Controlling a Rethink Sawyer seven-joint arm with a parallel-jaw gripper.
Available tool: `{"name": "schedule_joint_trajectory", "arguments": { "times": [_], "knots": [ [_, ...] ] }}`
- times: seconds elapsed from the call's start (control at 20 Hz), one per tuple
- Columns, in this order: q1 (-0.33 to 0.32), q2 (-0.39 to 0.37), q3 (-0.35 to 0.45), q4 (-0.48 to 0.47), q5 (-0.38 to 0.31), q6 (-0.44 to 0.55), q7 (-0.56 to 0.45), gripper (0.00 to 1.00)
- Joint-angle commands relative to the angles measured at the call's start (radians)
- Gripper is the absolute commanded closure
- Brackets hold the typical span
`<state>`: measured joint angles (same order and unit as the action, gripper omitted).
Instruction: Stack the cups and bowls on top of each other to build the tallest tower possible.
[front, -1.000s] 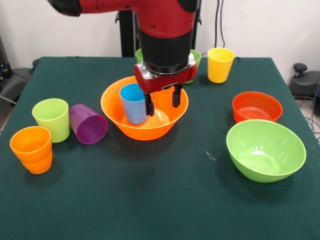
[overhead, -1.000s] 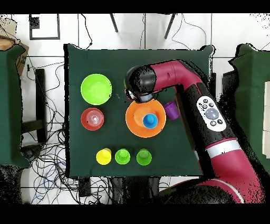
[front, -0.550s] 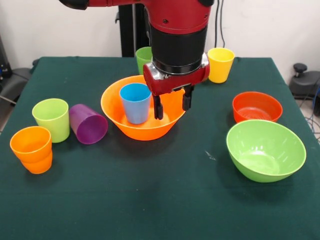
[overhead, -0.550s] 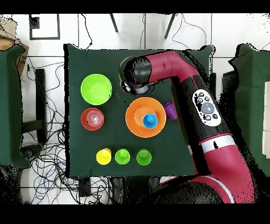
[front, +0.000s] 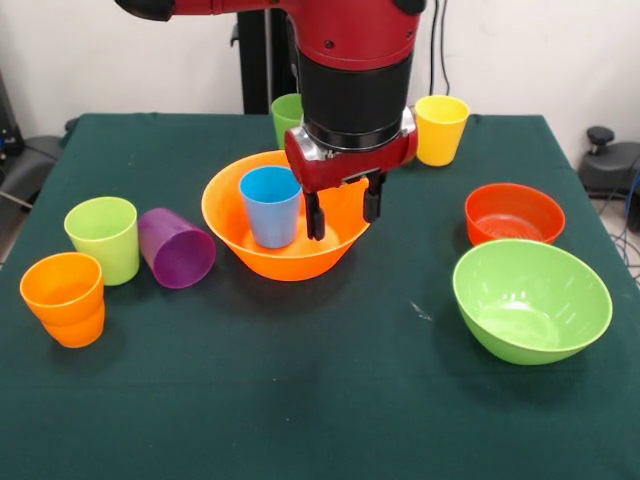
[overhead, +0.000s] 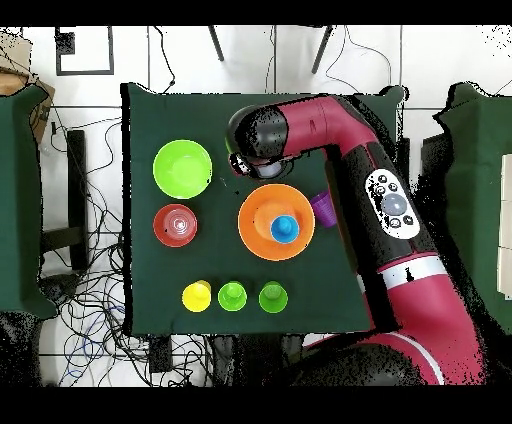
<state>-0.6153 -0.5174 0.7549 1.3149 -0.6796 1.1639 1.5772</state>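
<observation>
The jaws of the gripper (front: 345, 212) stand apart and hold nothing, hanging over the near rim of the large orange bowl (front: 240, 245), just beside the blue cup (front: 271, 205) but not touching it. That cup sits upright inside the bowl, likely as the tower's base. The rest waits on the counter (front: 300, 400): a purple cup (front: 176, 247) on its side, lime cup (front: 103, 237), orange cup (front: 64, 297), yellow cup (front: 440, 128), red-orange bowl (front: 513, 213) and lime-green bowl (front: 531, 299).
</observation>
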Motion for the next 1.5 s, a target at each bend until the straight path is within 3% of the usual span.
{"name": "schedule_joint_trajectory", "arguments": {
  "times": [0.05,0.3,0.6,0.95,1.1,1.3,1.5],
  "knots": [
    [0.0,0.044,-0.048,0.008,-0.085,-0.067,-0.201,0.0],
    [0.019,0.028,-0.068,0.008,-0.108,-0.036,-0.186,0.0],
    [0.065,0.035,-0.069,-0.021,-0.048,0.012,-0.079,0.0],
    [0.087,0.057,-0.082,-0.025,-0.044,-0.015,-0.036,0.0],
    [0.097,0.093,-0.081,-0.051,0.007,-0.004,0.019,0.0],
    [0.127,0.109,-0.096,-0.069,0.014,-0.026,0.064,0.0],
    [0.129,0.102,-0.101,-0.035,0.021,-0.067,0.077,0.0]
  ]
}}
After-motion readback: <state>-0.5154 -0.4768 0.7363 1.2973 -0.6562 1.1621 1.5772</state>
